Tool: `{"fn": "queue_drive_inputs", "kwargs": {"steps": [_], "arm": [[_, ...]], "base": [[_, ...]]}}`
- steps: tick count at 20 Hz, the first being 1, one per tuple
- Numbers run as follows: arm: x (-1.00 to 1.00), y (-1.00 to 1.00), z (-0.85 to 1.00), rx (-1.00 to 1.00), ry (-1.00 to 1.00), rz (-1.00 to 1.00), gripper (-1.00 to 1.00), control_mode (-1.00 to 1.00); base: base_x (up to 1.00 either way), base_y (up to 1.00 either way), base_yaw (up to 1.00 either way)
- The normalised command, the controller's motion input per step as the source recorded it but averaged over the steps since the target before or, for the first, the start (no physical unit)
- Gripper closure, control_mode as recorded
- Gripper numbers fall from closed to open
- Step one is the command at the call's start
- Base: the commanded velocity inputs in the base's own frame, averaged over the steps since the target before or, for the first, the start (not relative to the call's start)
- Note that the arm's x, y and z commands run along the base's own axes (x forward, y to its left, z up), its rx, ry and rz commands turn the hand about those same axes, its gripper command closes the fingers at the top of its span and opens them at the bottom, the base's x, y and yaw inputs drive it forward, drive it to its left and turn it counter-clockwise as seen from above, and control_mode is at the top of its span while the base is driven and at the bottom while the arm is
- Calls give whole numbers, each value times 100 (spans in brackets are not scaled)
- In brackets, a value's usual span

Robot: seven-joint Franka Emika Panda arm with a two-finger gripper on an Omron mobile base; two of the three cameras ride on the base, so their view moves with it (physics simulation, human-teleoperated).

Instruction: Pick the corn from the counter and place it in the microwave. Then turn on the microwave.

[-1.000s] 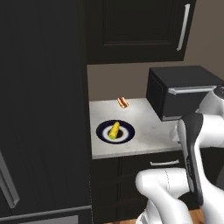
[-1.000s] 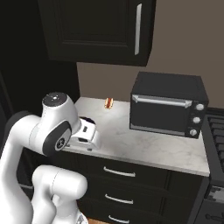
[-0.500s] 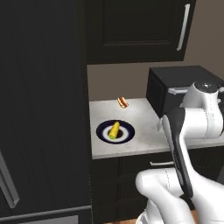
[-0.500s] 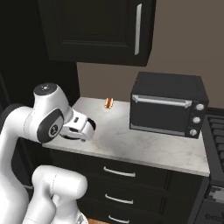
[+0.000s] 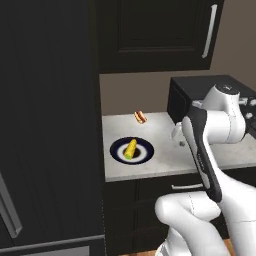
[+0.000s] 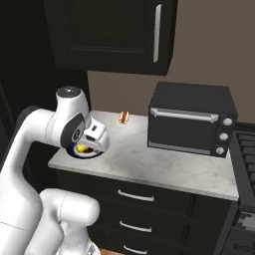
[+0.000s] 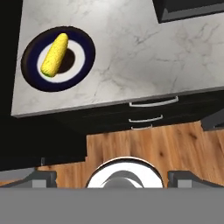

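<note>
On the pale marble table (image 7: 131, 57), the corn (image 7: 54, 54) lies on a dark-rimmed plate (image 7: 85, 46) at the hand view's upper left, well apart from the spread, empty tool (image 7: 111, 175) at bottom centre.

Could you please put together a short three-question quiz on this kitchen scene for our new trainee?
1. True or false: the corn lies directly on the bare counter.
2. What small item lies near the back wall, beyond the plate? A) a mug B) a hot dog C) a spoon
3. Fill in: the gripper's jaws are ____ and hold nothing.

Key
1. False: it lies on a dark-rimmed plate.
2. B.
3. Open.
</note>
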Motion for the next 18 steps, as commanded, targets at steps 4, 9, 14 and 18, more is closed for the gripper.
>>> {"fn": "queue_drive_inputs", "kwargs": {"steps": [4, 9, 14, 18], "arm": [[42, 16, -3, 8, 4, 0, -100, -100], [41, 18, -1, 2, 0, 0, -100, -100], [36, 23, -6, 0, 0, 0, -100, -100], [34, 20, -14, 0, 0, 0, -100, -100]], "base": [[0, 0, 0], [0, 0, 0], [0, 0, 0], [0, 0, 0]]}}
